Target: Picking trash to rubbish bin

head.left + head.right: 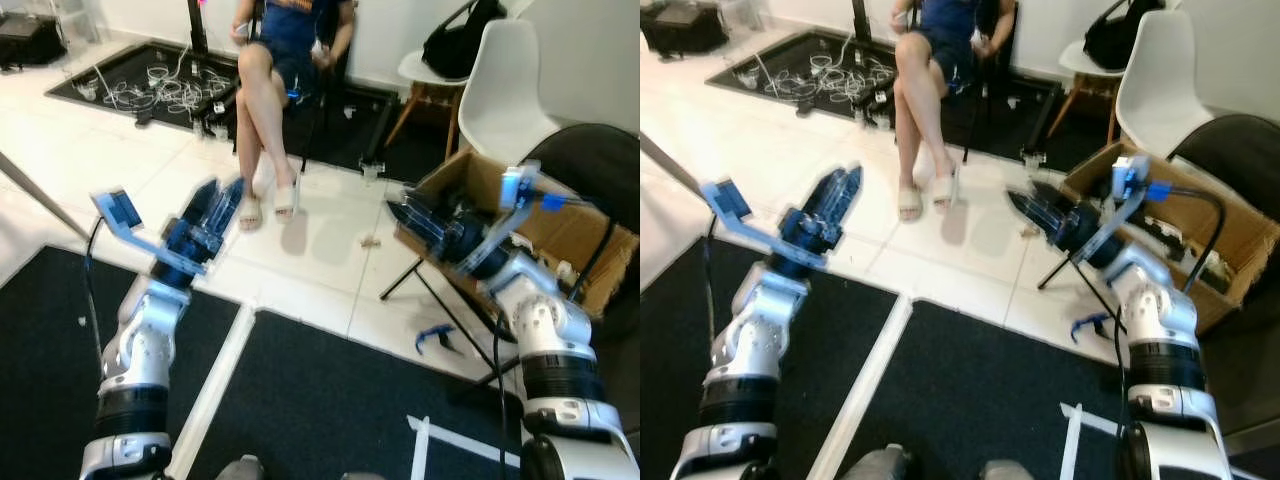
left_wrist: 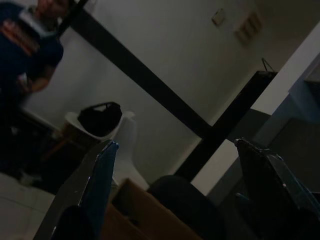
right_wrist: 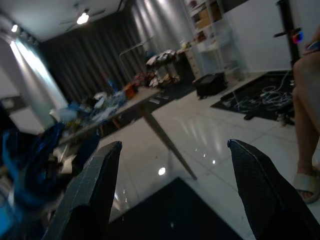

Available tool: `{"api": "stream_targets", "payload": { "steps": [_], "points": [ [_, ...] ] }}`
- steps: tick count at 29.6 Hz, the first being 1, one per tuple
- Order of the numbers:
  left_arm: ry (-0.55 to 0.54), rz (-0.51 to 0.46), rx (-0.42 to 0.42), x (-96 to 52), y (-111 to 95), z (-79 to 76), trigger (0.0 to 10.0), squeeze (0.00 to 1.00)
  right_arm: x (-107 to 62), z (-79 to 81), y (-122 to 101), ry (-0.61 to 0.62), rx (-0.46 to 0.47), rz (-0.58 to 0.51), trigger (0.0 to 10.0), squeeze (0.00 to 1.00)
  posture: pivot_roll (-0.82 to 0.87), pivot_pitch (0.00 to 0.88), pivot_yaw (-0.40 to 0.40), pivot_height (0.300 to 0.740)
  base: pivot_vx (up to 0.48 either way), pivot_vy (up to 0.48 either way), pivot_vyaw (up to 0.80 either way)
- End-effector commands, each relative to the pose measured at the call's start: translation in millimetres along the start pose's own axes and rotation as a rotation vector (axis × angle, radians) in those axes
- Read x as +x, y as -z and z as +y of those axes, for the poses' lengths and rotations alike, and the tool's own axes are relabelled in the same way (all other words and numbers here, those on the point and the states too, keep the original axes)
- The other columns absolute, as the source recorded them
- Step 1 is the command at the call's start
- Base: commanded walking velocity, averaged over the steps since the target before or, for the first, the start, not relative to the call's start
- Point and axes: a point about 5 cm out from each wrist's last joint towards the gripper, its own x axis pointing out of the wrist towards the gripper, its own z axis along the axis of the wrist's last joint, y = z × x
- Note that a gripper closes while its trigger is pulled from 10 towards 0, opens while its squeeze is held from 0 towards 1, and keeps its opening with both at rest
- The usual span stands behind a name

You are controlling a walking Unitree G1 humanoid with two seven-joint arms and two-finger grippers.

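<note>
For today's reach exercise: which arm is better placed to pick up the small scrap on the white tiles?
Probably the right. The right gripper hangs open just beside the scrap, while the left gripper is farther away.

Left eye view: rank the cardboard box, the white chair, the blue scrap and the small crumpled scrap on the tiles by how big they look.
1. cardboard box: partly hidden.
2. white chair: partly hidden.
3. blue scrap.
4. small crumpled scrap.

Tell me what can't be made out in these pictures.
- Inside of the cardboard box: the right end effector and arm cover it in both eye views.
- Small scrap on the white floor: too small to identify.
- Blue object on the floor: too small to identify.
- Left wrist view: too dark for detail.
</note>
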Motion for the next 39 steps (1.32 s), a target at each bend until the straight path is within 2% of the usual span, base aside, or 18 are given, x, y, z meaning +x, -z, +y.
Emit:
{"api": "stream_targets", "payload": {
  "steps": [1, 3, 5, 8, 14, 39],
  "points": [
    [0.02, 0.078, -0.042, 5.6, 25, -9.2, 10.0, 0.0, 7.6, 0.7, 10, 0.043, 0.037, -0.006, 10.0, 0.0, -0.04, 0.0, -0.065, 0.74, 0.0, 0.0, 0.0],
    [0.036, 0.107, -0.035, 6.9, 30, -11.8, 10.0, 0.0, 11.1, 3.3, 15, 0.043, 0.057, -0.006, 10.0, 0.0, -0.04, 0.0, -0.066, 0.74, 0.0, 0.0, 0.0],
    [0.055, 0.113, 0.008, 8.4, 25, -9.6, 10.0, 0.0, 16.6, 14.0, 32, -0.003, 0.112, 0.014, 10.0, 0.0, -0.04, 0.0, -0.065, 0.74, 0.0, 0.0, 0.38],
    [0.061, 0.109, 0.012, 8.9, 24, -9.0, 10.0, 0.0, 17.8, 16.6, 35, -0.017, 0.128, 0.017, 10.0, 0.0, -0.04, 0.0, -0.065, 0.74, 0.0, 0.0, 0.76],
    [0.053, 0.099, -0.013, 11.1, 28, -8.6, 10.0, 0.0, 19.0, 13.6, 34, -0.018, 0.143, 0.007, 10.0, 0.0, -0.05, 0.0, -0.064, 0.74, 0.0, 0.0, 0.74],
    [0.087, 0.132, 0.009, 12.1, 33, -9.2, 10.0, 0.0, 20.5, 13.9, 37, -0.027, 0.142, 0.034, 10.0, 0.0, -0.05, 0.0, -0.062, 0.74, 0.0, 0.0, 0.74]
  ]
}}
